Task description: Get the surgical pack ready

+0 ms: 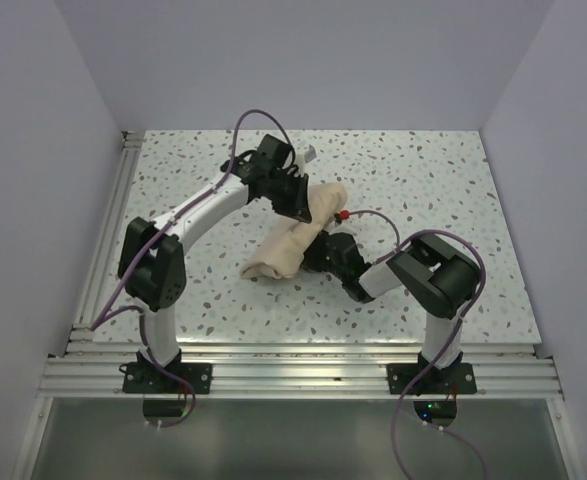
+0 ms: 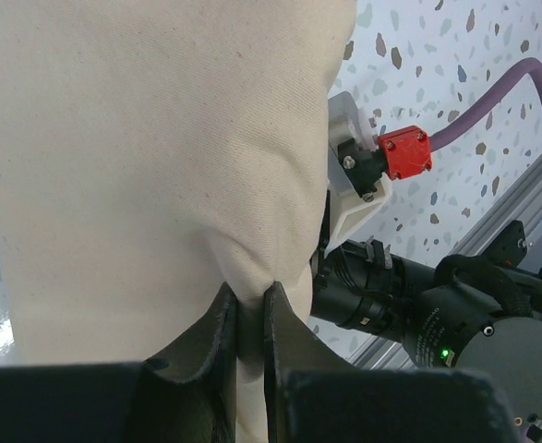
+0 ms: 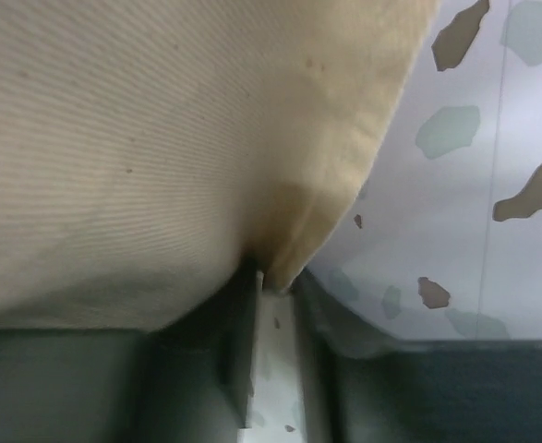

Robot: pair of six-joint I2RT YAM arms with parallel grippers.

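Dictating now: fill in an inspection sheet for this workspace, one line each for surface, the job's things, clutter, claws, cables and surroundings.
Surface: speckled white tabletop.
Job's things: tan cloth bundle lies rolled mid-table; anything wrapped inside is hidden.
Clutter: nothing seen.
Claws: left claw is shut, pinching a fold of the bundle. Right claw sits at the bundle's edge with a narrow gap between its fingers; whether it grips cannot be told.
Cables: purple cable loops over the left arm; second purple cable runs from a red connector at the right wrist.
Surroundings: plain walls on three sides; aluminium rails along the near edge.
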